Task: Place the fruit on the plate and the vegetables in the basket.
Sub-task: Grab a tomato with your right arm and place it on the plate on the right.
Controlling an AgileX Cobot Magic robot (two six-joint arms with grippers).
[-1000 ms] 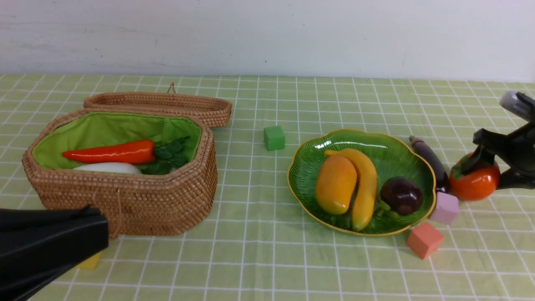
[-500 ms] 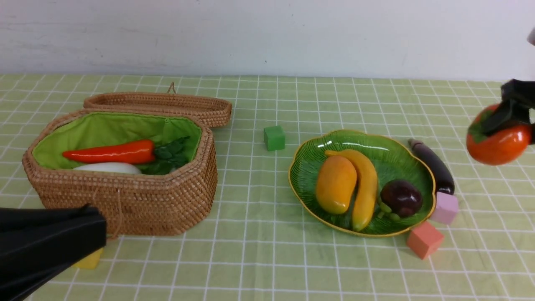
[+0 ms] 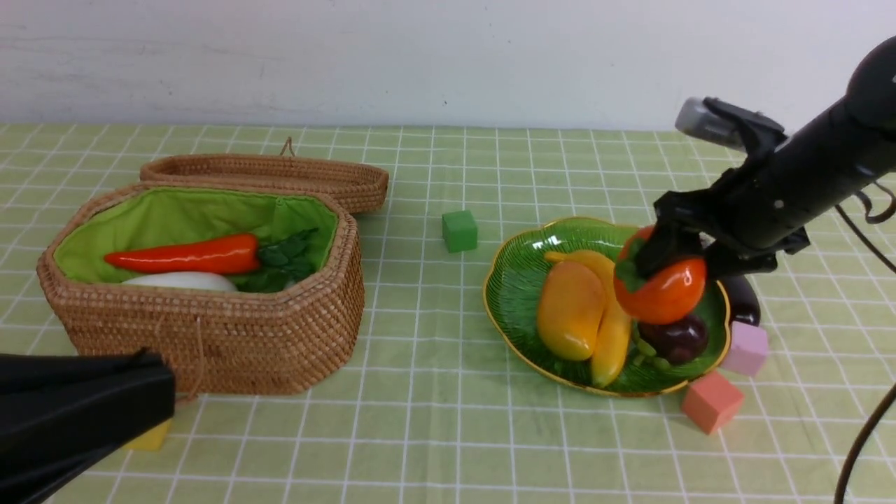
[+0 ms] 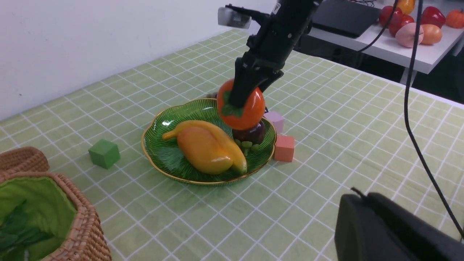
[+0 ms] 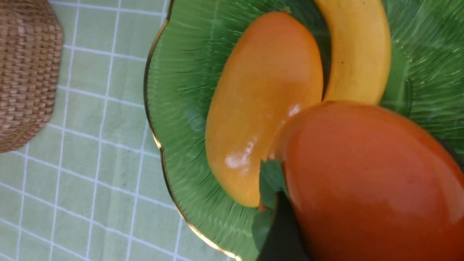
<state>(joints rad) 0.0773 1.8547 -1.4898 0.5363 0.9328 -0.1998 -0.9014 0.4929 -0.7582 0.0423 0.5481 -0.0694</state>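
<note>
Orange-red persimmon (image 3: 665, 294) gripped by the wide-spread right pincer (image 3: 682, 269) over the plate (image 3: 514, 276)

The right tool (image 3: 682, 264) holds the persimmon (image 3: 665, 290) over the plate (image 3: 514, 280). Under the tool the mangosteen (image 3: 677, 338) lies on the plate. Left of the tool lie the banana (image 3: 610, 339), then the mango (image 3: 570, 308). Just right of the tool the eggplant (image 3: 742, 299) lies on the desk (image 3: 434, 364) beside the rim. Nearer than the tool sit the rim cube (image 3: 746, 348) and the front cube (image 3: 710, 400). Far left, the basket (image 3: 210, 336) holds the chili pepper (image 3: 185, 255) and the radish (image 3: 182, 281).
</note>
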